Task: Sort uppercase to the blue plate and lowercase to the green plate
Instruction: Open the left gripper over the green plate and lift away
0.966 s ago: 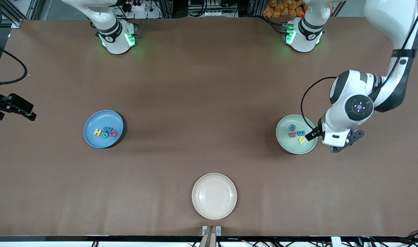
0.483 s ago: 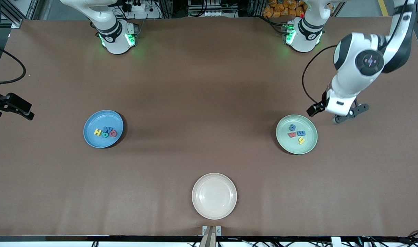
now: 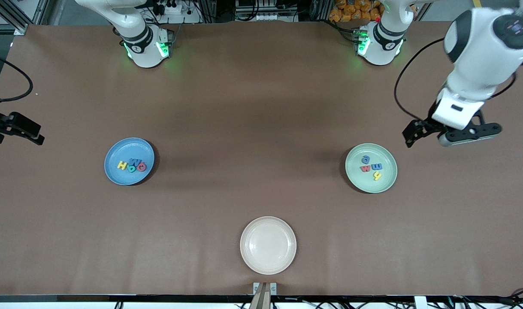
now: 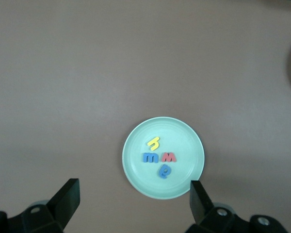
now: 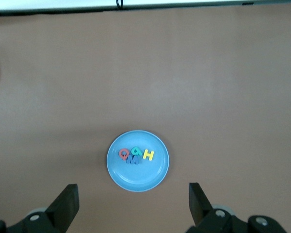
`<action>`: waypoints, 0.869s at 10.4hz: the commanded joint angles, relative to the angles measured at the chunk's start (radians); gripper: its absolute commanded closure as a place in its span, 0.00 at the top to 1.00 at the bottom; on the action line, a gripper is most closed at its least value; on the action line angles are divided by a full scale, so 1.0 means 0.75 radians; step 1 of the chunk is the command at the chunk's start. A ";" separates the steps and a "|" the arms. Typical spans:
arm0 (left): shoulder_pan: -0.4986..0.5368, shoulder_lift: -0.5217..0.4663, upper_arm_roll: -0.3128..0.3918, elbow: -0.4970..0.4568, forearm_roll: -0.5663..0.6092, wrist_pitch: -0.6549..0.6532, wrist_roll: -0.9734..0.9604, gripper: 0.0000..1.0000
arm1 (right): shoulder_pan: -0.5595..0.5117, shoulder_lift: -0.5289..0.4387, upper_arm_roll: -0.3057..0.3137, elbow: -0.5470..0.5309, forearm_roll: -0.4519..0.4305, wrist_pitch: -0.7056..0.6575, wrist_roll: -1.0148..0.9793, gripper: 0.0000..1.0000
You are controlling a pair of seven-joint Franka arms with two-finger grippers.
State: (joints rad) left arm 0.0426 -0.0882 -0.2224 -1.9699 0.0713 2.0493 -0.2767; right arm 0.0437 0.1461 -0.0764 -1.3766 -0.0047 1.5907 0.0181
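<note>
The blue plate (image 3: 115, 174) (image 5: 136, 178) holds the uppercase letters: yellow H (image 3: 122, 165) (image 5: 148, 155), blue W (image 3: 134, 162) (image 5: 133, 159), a teal letter (image 3: 132, 168) (image 5: 136, 151) and a red round letter (image 3: 141, 167) (image 5: 123, 154). On the green plate (image 3: 360, 180) (image 4: 186, 138) lie the lowercase letters: blue a (image 3: 366, 159) (image 4: 165, 171), red w (image 3: 365, 168) (image 4: 169, 157), blue m (image 3: 377, 166) (image 4: 150, 157), yellow h (image 3: 377, 175) (image 4: 153, 142). My left gripper (image 3: 452, 134) (image 4: 133, 183) hangs open and empty high above the table beside the green plate. My right gripper (image 3: 13, 134) (image 5: 132, 186) is open and empty, high over the right arm's end of the table.
A cream-white plate (image 3: 267, 245) with nothing on it sits near the front camera's edge, midway between the two other plates. Brown table surface stretches between the plates. Both arm bases (image 3: 146, 45) (image 3: 379, 43) stand along the robots' edge.
My left gripper has risen from just over the green plate's rim and drawn off toward the left arm's end of the table. The right gripper shifted only slightly. No letter moved.
</note>
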 commanded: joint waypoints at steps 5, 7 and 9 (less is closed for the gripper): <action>-0.041 0.017 0.031 0.534 -0.162 -0.744 0.277 1.00 | 0.003 0.010 -0.004 0.087 -0.002 -0.080 0.009 1.00; -0.043 0.032 0.051 0.595 -0.161 -0.803 0.275 1.00 | 0.005 0.010 -0.002 0.087 -0.008 -0.082 -0.091 1.00; -0.041 0.032 0.061 0.600 -0.128 -0.800 0.277 1.00 | 0.011 0.010 0.000 0.087 -0.002 -0.082 -0.092 1.00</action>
State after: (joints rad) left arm 0.0176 -0.0849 -0.1877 -1.5537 -0.0271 1.4716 -0.0958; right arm 0.0458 0.1461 -0.0754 -1.3343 -0.0047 1.5469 -0.0349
